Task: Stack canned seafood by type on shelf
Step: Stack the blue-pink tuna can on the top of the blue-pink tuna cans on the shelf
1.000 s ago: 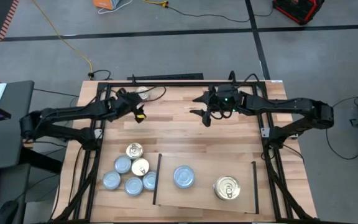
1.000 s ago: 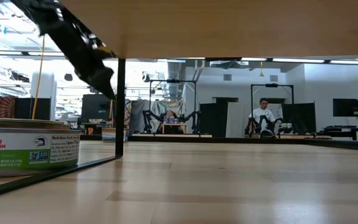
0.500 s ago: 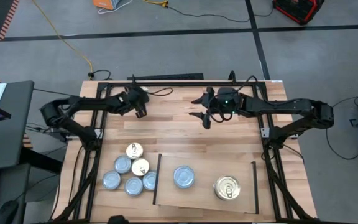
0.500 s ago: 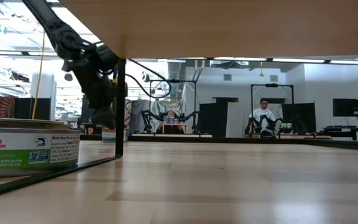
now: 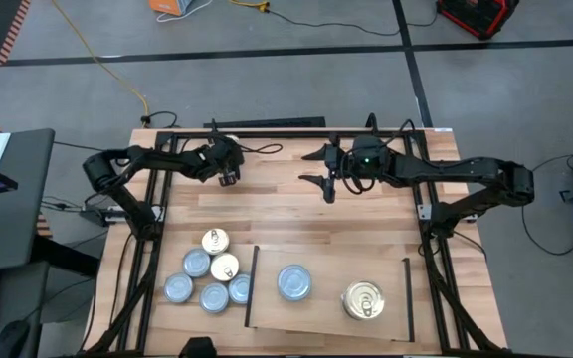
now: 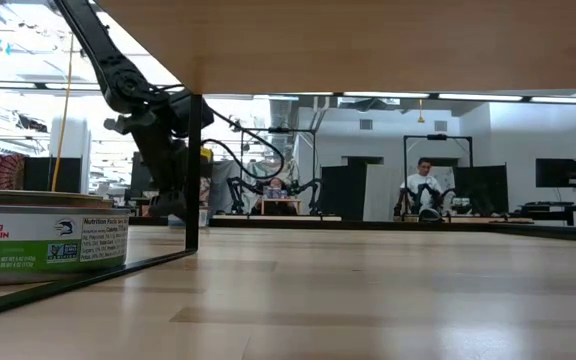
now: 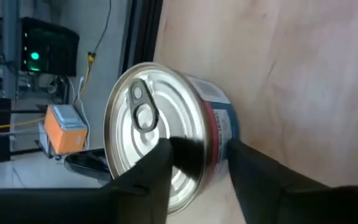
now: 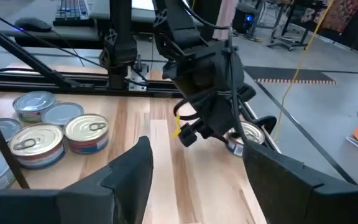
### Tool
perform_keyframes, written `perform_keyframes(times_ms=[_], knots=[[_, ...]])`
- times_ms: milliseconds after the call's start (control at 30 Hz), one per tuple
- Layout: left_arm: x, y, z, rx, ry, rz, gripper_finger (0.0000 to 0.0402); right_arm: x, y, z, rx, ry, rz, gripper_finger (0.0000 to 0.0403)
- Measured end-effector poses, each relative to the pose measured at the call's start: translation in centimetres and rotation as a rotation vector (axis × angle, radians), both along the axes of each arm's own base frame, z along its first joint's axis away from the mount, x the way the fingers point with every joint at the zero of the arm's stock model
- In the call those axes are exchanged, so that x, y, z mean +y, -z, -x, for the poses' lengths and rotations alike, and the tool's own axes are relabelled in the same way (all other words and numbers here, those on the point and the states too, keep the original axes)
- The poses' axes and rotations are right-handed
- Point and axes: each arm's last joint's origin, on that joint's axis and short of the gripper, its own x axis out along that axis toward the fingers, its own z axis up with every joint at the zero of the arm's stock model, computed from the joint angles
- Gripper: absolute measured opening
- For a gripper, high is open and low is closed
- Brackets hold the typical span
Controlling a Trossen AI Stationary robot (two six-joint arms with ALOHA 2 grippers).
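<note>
At the far left of the tabletop [image 5: 296, 214], close to the back rail, the left hand [image 5: 229, 175] is set around a single tin [image 7: 166, 152]. In the left wrist view its two fingers [image 7: 145, 186] straddle the silvery pull-tab lid and the red-and-blue side wall. The jaws appear to be narrowing on the tin, but whether they already press on it cannot be told, and the tin sits on the wood. The step in hand is judged to be the pick-up of this stray can — a grasp being made, not yet a carry.

The right hand [image 5: 324, 185] hangs spread and empty over the far middle of the tabletop, well apart from any tin.

The shelf [image 5: 328, 316] lies at the near edge, right of centre, between its two black strips. Two stacks are seen on it: a silvery-blue-lidded stack [image 5: 294, 282] toward its left and a gold-lidded stack [image 5: 364, 300] toward its right. Just beyond the shelf's left strip a cluster of loose tins [image 5: 207, 278] waits on the tabletop — two gold lids among the silvery-blue ones.

For the next move a firm closure on the tin's rim is called for, then a lift and a carry toward the near side. Its lid reads silvery, so the left stack is judged the likely target, and a level, centred placement is needed there lest the stack be toppled.
</note>
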Motion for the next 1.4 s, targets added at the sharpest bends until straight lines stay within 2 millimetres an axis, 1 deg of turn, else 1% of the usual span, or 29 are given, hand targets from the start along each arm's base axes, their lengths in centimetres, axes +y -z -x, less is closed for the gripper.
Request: perform_keyframes(times_ms=[233, 267, 500, 567, 667, 800, 1000, 1133, 1200, 1267, 1333, 1400], knots=[[-1.2, 0.1, -0.5, 0.031, -0.034, -0.017, 0.0024, 0.0, 0.1, 0.0, 0.014, 0.000, -0.004, 0.0276], [-1.4, 0.1, -0.5, 0.031, -0.036, -0.011, 0.0013, 0.0, 0.2, 0.0, 0.016, 0.001, -0.006, 0.0276], [-3.2, 0.6, -0.8, 0.045, -0.051, 0.040, 0.0002, 0.1, 0.1, 0.0, 0.012, 0.002, -0.026, 0.0276], [-4.0, 1.1, -0.5, 0.098, -0.055, 0.051, 0.0000, 0.1, 0.1, 0.0, 0.009, 0.001, -0.041, 0.0276], [-4.3, -0.1, -1.0, 0.027, -0.073, 0.010, 0.0001, 0.2, 0.1, 0.0, 0.006, -0.020, -0.059, 0.0276], [-5.2, -1.1, -0.6, -0.011, -0.111, 0.029, 0.0001, 0.5, 0.1, -0.1, 0.005, -0.030, -0.069, 0.0276], [-6.2, -4.8, -0.1, -0.163, -0.093, 0.120, 0.0002, 0.9, 0.4, -0.1, 0.034, -0.043, -0.078, 0.0276], [-6.9, -8.4, 0.1, -0.374, -0.061, 0.170, 0.0007, 1.2, 0.5, -0.1, 0.042, -0.050, -0.090, 0.0276], [-7.1, -9.7, 0.2, -0.461, -0.018, 0.228, 0.0023, 1.2, 0.6, -0.1, 0.057, -0.050, -0.092, 0.0276], [-6.9, -11.0, 0.1, -0.549, 0.020, 0.267, 0.0051, 1.2, 0.7, -0.1, 0.067, -0.051, -0.090, 0.0276], [-6.5, -11.9, 0.0, -0.590, 0.039, 0.290, 0.0089, 1.2, 0.8, 0.0, 0.077, -0.050, -0.092, 0.0276], [-5.9, -12.2, -0.4, -0.598, 0.053, 0.297, 0.0133, 1.2, 0.9, 0.0, 0.082, -0.049, -0.096, 0.0276]])
